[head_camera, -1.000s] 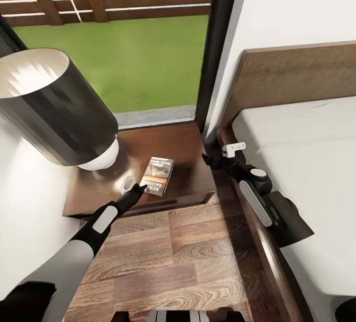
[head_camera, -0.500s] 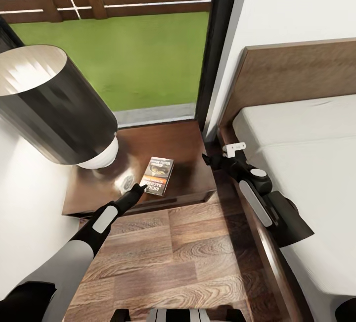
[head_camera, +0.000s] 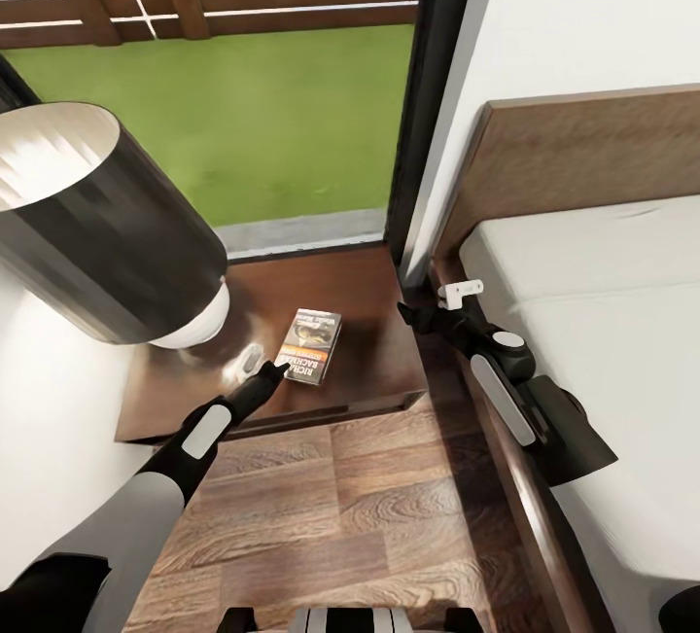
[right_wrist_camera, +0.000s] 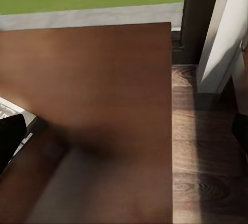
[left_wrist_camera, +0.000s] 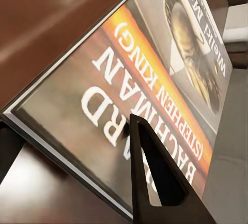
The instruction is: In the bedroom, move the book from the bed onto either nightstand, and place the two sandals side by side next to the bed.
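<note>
Dark glossy wood: the nightstand (head_camera: 360, 370) is beneath the book (head_camera: 311, 345), held cover up in the left gripper. At the book's near corner, the left gripper (head_camera: 272, 373) has its fingers closed, one dark fingertip (left_wrist_camera: 155, 182) over the cover, grasping the book. A lamp (head_camera: 107, 225) crowds the far side. The right gripper (head_camera: 420, 314) hangs between nightstand and bed (head_camera: 603, 322), over a narrow strip of plank floor (head_camera: 389, 516); its jaws are open.

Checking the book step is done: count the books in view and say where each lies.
1. The book is held over the nightstand, beside the lamp, in the left gripper tips. The lamp may hide others.
</note>
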